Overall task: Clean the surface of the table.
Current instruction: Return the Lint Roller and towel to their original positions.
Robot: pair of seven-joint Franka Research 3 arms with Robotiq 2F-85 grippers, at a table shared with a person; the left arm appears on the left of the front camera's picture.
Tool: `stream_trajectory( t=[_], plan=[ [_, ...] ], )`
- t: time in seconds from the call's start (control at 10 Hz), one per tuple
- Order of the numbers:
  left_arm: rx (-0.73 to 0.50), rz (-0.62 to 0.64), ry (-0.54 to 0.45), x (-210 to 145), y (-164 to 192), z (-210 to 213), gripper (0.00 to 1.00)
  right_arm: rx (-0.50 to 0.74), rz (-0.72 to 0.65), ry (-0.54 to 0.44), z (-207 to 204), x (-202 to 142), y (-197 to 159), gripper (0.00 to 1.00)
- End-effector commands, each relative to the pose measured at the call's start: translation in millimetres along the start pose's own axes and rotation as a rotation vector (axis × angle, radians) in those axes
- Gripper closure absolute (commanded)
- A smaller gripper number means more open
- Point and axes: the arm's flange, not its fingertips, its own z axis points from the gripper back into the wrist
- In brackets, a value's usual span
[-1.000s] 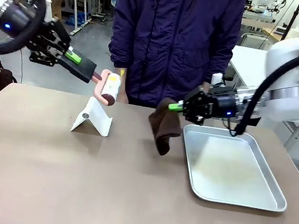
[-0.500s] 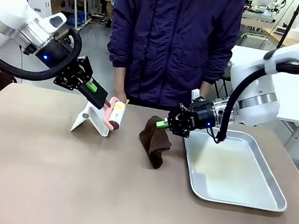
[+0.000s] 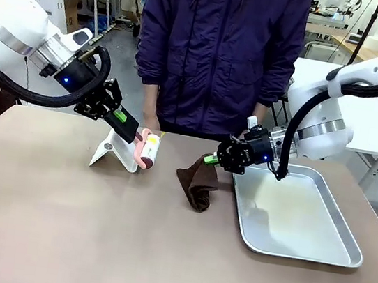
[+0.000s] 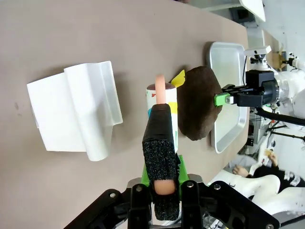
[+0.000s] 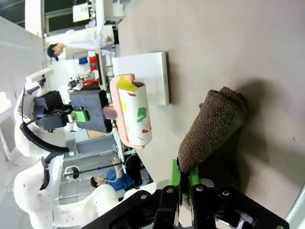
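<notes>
Item, left: left end effector [image 3: 128, 131], closed on the black foam-wrapped handle of a pink-framed lint roller with a printed white sticky drum [image 3: 149, 148], the drum hanging just above the bench near the far edge. Beneath and just left of it, a folded white plastic stand [image 3: 116, 149] resting on the bench. Item, centre: right end effector [image 3: 212, 159], clamped on a top corner of a dark brown terry cloth [image 3: 196, 183], whose lower folds touch the smooth taupe-brown bench [image 3: 90, 240]. Item, right: shiny rectangular metal tray [image 3: 300, 252], lying flat beside the cloth. Step judged in hand: both tools lowered for wiping; next calls for pressing cloth and roller flat, then sweeping. Obstructions: stand and tray occupy surface; a person in a dark blue jacket [image 3: 219, 54] stands close behind.
</notes>
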Motion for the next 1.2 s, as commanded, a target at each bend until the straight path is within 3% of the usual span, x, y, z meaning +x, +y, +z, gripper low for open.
stream_trajectory(
  t=[0.0, 0.4, 0.9, 1.1],
  plan=[
    [0.007, -0.003, -0.010, 0, -1, -1, 0.78, 0.004, 0.010, 0.004, -2, -2, 1, 0.93],
    [0.020, -0.005, -0.001, -3, 2, -5, 0.78, -0.039, 0.020, 0.001, -5, 1, 5, 0.93],
    [0.150, 0.058, -0.063, 3, 0, -15, 0.78, -0.137, 0.037, -0.136, -17, 10, 1, 0.93],
    [0.191, 0.077, -0.023, 7, 3, -18, 0.78, -0.141, 0.035, -0.137, -17, 12, -3, 0.93]
  ],
)
